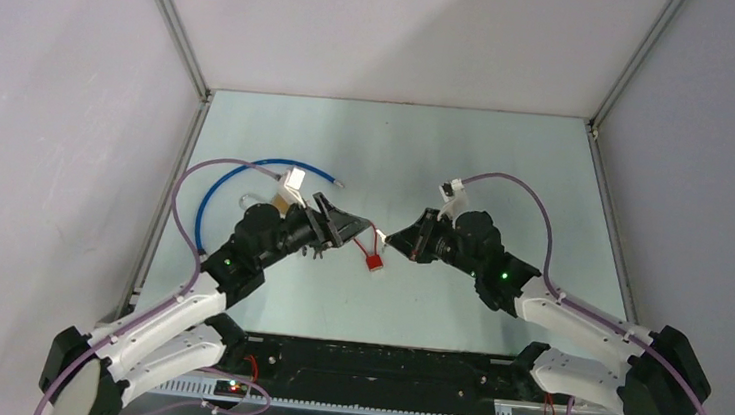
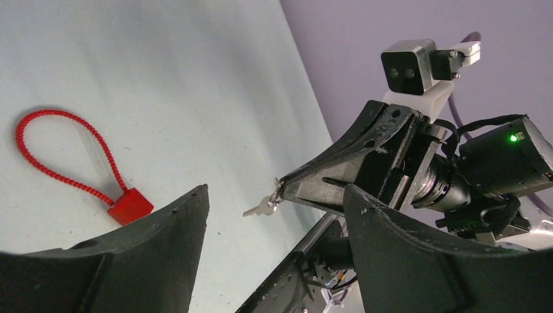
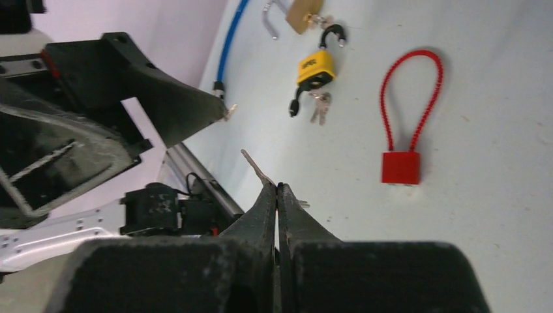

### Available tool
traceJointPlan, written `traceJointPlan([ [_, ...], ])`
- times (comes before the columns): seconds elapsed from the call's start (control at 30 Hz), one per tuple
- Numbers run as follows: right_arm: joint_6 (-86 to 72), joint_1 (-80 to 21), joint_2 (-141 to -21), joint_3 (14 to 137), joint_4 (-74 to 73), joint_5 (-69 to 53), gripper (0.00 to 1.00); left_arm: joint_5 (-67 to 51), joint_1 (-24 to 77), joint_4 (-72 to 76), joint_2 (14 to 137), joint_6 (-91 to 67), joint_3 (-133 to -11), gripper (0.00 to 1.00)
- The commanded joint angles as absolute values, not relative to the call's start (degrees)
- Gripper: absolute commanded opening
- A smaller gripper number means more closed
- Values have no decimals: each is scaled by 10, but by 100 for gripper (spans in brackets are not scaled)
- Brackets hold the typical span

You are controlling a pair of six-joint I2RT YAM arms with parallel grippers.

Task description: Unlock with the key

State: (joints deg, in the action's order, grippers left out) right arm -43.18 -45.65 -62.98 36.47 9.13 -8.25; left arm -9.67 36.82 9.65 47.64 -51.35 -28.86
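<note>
My right gripper [image 3: 278, 185] is shut on a small silver key [image 3: 253, 165], whose blade sticks out past the fingertips. The left wrist view shows the same key [image 2: 261, 207] hanging from a ring at the right gripper's tip, above the table. A red cable lock [image 1: 375, 259] lies on the table between the two grippers, its red block [image 3: 400, 167] below its loop. My left gripper [image 1: 347, 228] is open and empty, its jaws wide apart and facing the right gripper [image 1: 393, 240].
A yellow padlock [image 3: 315, 67] with a bunch of keys lies left of the red lock. A brass padlock [image 3: 303, 13] and a blue cable [image 1: 236, 171] lie near the left arm. The enclosure's walls stand on three sides.
</note>
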Motion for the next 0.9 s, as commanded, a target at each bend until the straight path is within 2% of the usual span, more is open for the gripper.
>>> traceJointPlan([
  [0.0,-488,-472,-606,358,169,-81,0,-110,380,177,462,-519,-278,77],
  [0.3,-502,-494,-595,356,206,-78,0,-135,400,216,485,-520,-285,65],
  [0.7,-496,-503,-592,356,221,-81,0,-140,414,233,508,-516,-296,36],
  [0.87,-494,-504,-596,356,224,-85,0,-135,415,234,506,-515,-294,33],
])
